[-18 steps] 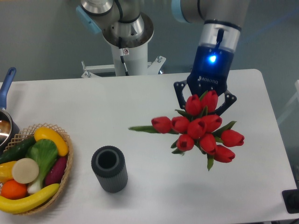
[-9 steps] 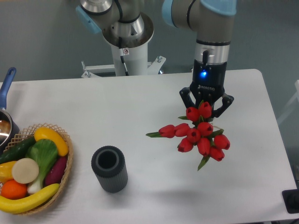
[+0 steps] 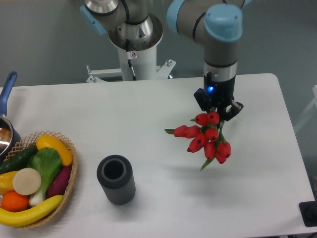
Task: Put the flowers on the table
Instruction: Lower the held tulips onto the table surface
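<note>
My claw (image 3: 218, 110) is clamped on the flowers (image 3: 205, 140), gripping the bunch by the stems close behind the blooms; the 2 fingers sit just above the top blooms, so the exact contact point is hidden behind the red heads. The bunch hangs below and slightly left of the claw, over the right half of the desk (image 3: 148, 114), with 1 leaf tip poking out left and another pointing down

Step in hand, as I read it: transport/lowering phase of the place. A soft shadow on the desk sits offset below the bunch, so I judge the flowers are not resting on the surface. Can't confirm whether any leaf tip touches

Other items: dark ribbed vase (image 3: 116, 179) stands upright well to the left, apart from the bunch. Basket (image 3: 69, 183) of fruit and veg at the far left edge, pan (image 3: 6, 111) handle above it. None of them are in my drop zone

Next move calls for:
- descend straight down over the bare patch right of the vase
- bring the bunch low enough that blooms and stems lie on the desk before I let go, otherwise it drops and rolls
- release only once the weight is on the surface, then lift clear vertically so the fingers don't snag leaves

Risk I see: the bunch hangs tilted, so the lowest leaf lands first and the heads may swing toward the right edge of the desk
</note>
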Available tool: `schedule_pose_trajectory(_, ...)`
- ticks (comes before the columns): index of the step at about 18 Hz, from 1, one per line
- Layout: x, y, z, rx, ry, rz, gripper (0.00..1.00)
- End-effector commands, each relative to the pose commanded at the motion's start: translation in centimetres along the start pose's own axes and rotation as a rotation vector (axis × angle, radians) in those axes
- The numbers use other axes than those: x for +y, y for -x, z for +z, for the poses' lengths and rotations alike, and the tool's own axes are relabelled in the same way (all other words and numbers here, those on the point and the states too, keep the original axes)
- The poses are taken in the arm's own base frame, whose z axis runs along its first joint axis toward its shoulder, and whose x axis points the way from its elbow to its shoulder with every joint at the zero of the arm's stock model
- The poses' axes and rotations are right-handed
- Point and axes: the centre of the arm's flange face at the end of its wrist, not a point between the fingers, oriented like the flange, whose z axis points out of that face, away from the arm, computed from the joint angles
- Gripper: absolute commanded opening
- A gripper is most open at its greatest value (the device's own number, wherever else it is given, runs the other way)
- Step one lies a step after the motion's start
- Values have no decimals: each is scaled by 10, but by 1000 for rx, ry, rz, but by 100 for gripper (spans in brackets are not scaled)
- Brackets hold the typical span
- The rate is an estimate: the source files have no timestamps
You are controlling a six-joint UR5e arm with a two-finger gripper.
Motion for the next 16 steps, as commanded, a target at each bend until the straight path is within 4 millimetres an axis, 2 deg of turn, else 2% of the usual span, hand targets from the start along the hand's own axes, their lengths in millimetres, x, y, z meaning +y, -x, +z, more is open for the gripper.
schedule_pose_trajectory(3,-24,-9,32,23,124,67,29)
schedule_pose_trajectory(4,-30,-10,38,28,127,76,29)
schedule_pose_trajectory(13,-51,-9,84,93,134,85,30)
schedule_pose_trajectory(15,-55,-6,86,90,133,74,43)
schedule_pose_trajectory(16,-55,-4,88,92,134,74,43)
